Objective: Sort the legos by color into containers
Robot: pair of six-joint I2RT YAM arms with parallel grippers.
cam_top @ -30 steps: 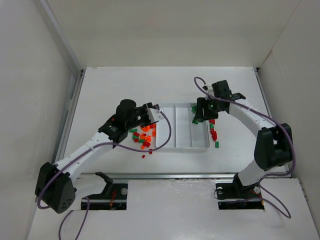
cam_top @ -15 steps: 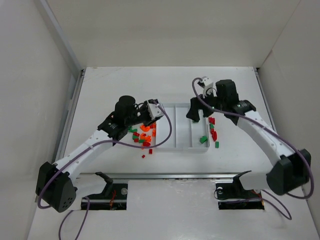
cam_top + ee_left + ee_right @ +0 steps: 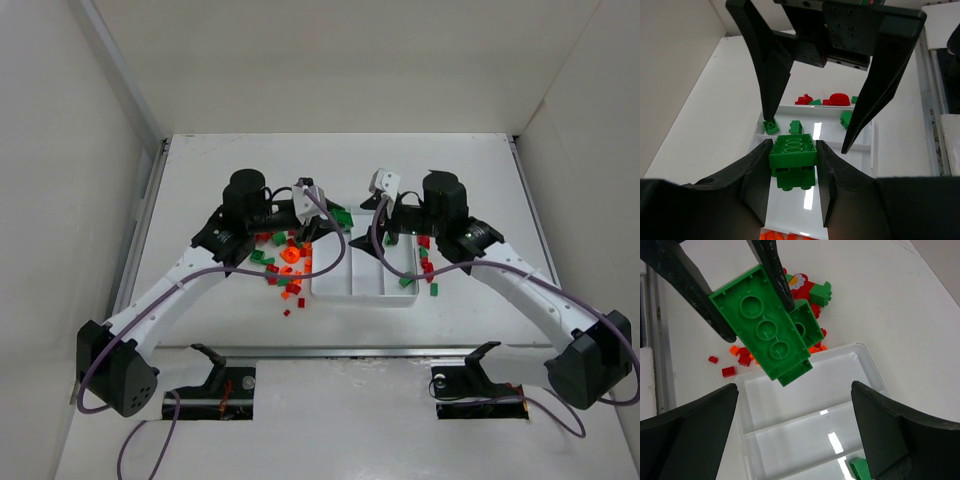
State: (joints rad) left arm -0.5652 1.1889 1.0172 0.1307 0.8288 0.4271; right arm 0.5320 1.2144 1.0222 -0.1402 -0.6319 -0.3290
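— Where is the left tool (image 3: 330, 214)?

— Up over the far left corner of the white tray (image 3: 362, 296). Its fingers (image 3: 756, 180) are clenched on a green stack (image 3: 792, 151), which looks like two bricks stuck together, the bigger one showing three round hollows. The stack hangs in the air, clear of the tray floor.

— And the right tool (image 3: 794, 389)?

— Spread wide and grasping nothing. It hovers over the tray's middle, pointing towards the green stack. In the left wrist view its two dark fingers (image 3: 880, 85) stand just beyond the stack, one on each side. I see no contact.

— What about the rest of the legos?

— Most lie in a loose pile (image 3: 285, 266) of red, orange and green on the worktop (image 3: 250, 160), just left of the tray. A smaller scatter (image 3: 428, 268) of red and green pieces sits along the tray's right edge, outside it.

— Is anything sorted yet?

— One green brick (image 3: 406, 282) lies at the near end of the right compartment. The left wrist view shows a few more small green pieces (image 3: 771, 126) inside the tray, but I cannot tell which compartment they are in. The near stretch of the left and middle compartments shows bare white plastic.
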